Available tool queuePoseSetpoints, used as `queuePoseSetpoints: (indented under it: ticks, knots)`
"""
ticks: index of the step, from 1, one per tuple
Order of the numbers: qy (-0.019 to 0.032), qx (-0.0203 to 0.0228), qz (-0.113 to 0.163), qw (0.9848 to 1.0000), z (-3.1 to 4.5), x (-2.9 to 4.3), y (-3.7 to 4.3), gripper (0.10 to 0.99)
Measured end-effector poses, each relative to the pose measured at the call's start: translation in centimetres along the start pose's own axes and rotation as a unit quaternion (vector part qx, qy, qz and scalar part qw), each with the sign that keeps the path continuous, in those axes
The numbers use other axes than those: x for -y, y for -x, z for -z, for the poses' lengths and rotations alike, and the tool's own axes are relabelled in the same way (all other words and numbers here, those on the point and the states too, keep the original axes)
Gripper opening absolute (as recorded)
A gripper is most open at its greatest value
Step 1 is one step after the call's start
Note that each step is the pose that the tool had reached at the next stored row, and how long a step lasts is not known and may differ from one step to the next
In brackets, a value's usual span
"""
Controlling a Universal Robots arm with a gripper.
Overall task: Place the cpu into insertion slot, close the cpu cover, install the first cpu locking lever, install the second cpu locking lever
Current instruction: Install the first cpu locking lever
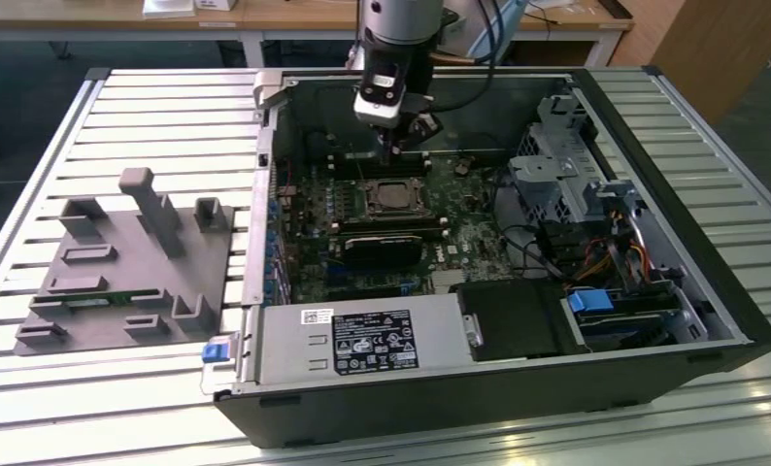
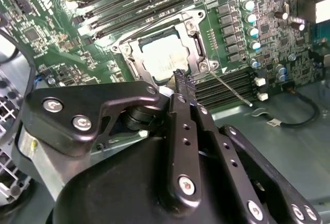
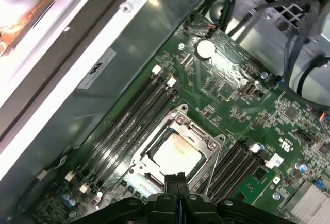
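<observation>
The arm (image 1: 403, 24) hangs almost vertically from above, wrist turned downward, and the gripper (image 1: 395, 153) points straight down with its two dark fingers (image 2: 181, 116) pressed flat together, tip against tip, in both wrist views.

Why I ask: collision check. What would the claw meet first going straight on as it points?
The claw points at the cpu cover, its edge beside the cpu, so probably that; depth unclear.

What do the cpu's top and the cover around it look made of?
The cpu: pale matte metal lid, probably, with soft even sheen. The cpu cover: thin bright sheet metal, likely steel, judging by sharp glints and bent edges.
</observation>
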State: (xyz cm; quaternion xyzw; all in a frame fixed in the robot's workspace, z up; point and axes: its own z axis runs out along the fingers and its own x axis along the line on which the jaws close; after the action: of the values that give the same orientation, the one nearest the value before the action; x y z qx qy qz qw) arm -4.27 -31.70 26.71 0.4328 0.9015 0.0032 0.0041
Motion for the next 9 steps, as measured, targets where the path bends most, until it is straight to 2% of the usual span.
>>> queuePoseSetpoints:
  ticks: [9]
  knots:
    - [0.0002, -0.0004, 0.046, 0.9990, -0.03, 0.00, 0.00, 0.106]
